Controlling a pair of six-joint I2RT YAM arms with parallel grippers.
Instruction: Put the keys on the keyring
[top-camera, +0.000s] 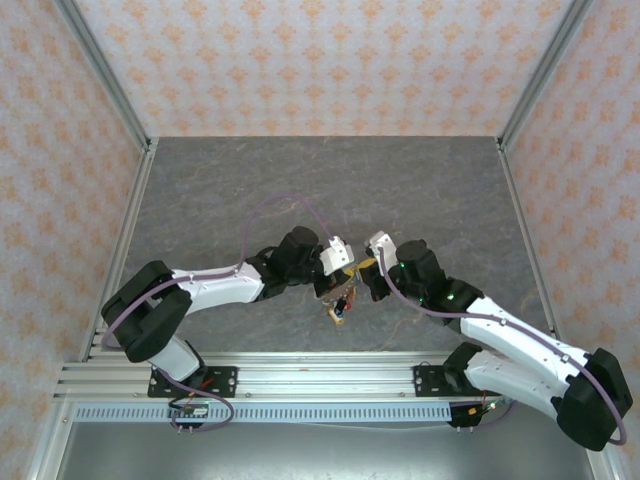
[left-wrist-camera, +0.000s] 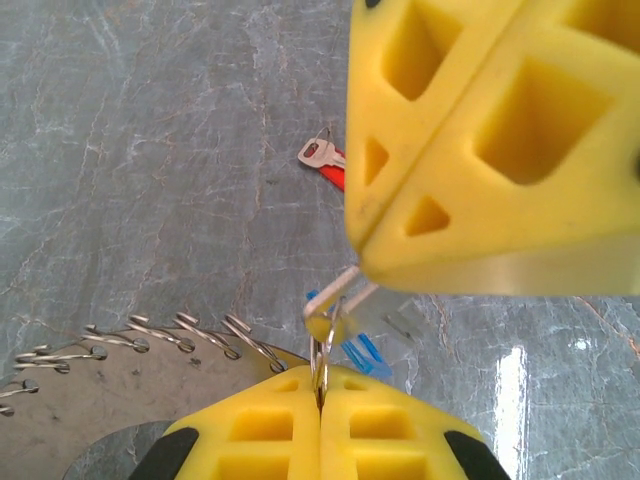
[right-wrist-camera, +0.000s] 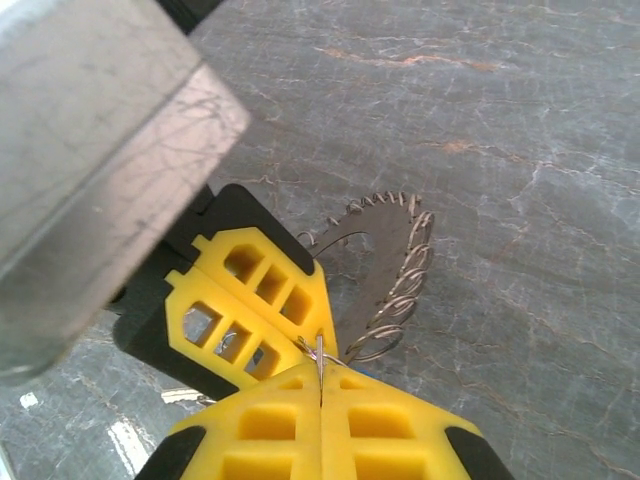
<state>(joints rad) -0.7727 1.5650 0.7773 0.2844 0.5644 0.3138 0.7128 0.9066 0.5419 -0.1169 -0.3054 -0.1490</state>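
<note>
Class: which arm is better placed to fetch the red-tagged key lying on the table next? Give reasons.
Left, probably: the red key lies ahead of the left gripper in its wrist view, across bare table. The right gripper faces the keyring instead. Both pinch thin wire, so either must release first.

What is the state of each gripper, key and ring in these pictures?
Left gripper: shut, pinching a thin wire loop.
Right gripper: shut, pinching the wire loop too.
Red-tagged key: loose, lying flat on the table.
Blue tag: just under the wire loop.
Toothed ring: beside the left gripper; lifted or lying, unclear.
</note>
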